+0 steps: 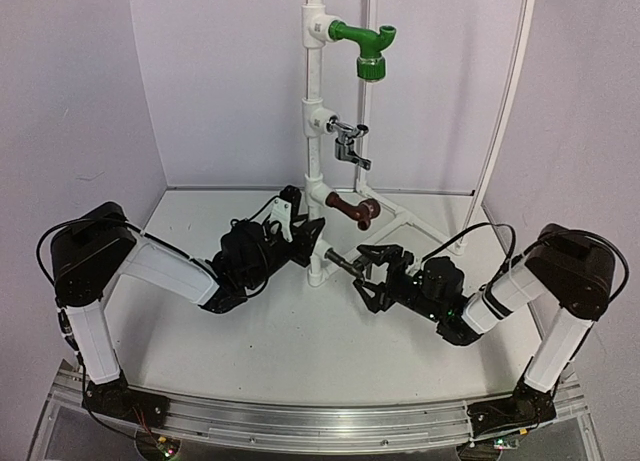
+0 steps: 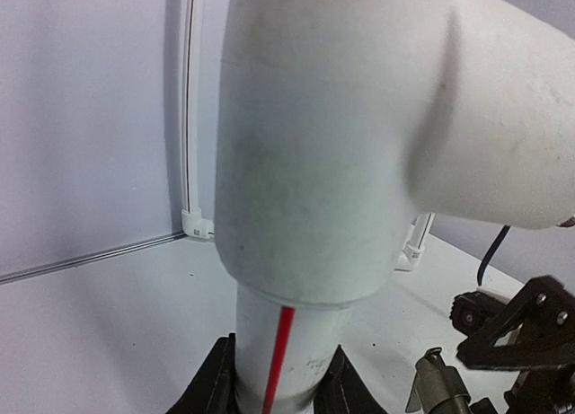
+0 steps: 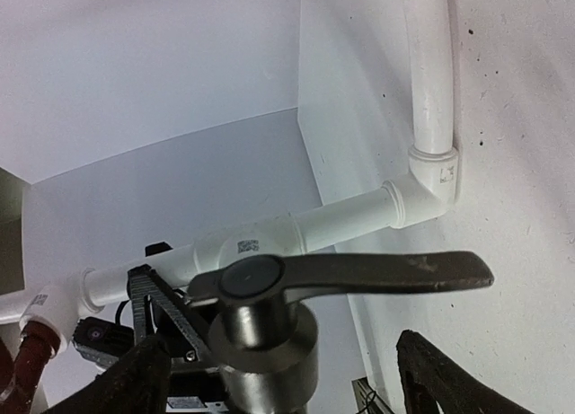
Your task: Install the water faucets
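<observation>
A white pipe stand [image 1: 315, 121] carries a green faucet [image 1: 365, 43] at the top, a silver faucet [image 1: 347, 141] below it and a brown faucet [image 1: 352, 210] lower still. The dark grey faucet [image 1: 342, 264] sits at the lowest fitting, a little above the table. In the right wrist view this faucet [image 3: 260, 324] shows its lever handle lying flat. My right gripper [image 1: 372, 268] [image 3: 283, 383] is open around it, with a gap on each side. My left gripper [image 1: 300, 231] [image 2: 280, 387] is shut on the pipe [image 2: 287, 360] just under a tee.
The stand's base pipes [image 3: 341, 221] run along the table and up the back wall. A thin white rail [image 1: 505, 111] leans at the right. White walls close in the back and both sides. A cable [image 1: 470, 231] loops over my right arm.
</observation>
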{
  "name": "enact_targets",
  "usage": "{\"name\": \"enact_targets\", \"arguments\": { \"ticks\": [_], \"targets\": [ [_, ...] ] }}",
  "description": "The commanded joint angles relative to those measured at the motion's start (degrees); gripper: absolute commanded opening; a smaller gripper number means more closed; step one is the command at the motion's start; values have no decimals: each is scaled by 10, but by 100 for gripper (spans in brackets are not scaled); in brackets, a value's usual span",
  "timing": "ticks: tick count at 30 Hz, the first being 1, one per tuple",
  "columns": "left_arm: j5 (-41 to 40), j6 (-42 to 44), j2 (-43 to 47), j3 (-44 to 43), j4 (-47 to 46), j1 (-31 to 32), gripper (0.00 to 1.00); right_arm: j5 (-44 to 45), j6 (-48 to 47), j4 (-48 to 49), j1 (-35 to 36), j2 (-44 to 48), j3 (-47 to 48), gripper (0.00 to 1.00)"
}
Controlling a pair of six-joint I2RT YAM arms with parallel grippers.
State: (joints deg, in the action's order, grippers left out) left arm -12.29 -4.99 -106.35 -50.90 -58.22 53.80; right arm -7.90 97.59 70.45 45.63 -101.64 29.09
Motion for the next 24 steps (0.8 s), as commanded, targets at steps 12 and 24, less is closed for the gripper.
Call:
{"name": "enact_targets", "arguments": {
  "ticks": [12, 24],
  "targets": [
    [31, -85, 12, 5, 134, 19, 0, 42, -662, -623, -10, 357, 61, 98],
    [47, -92, 8, -5, 154, 19, 0, 13, -1431, -458, 2, 332, 28, 93]
  ]
}}
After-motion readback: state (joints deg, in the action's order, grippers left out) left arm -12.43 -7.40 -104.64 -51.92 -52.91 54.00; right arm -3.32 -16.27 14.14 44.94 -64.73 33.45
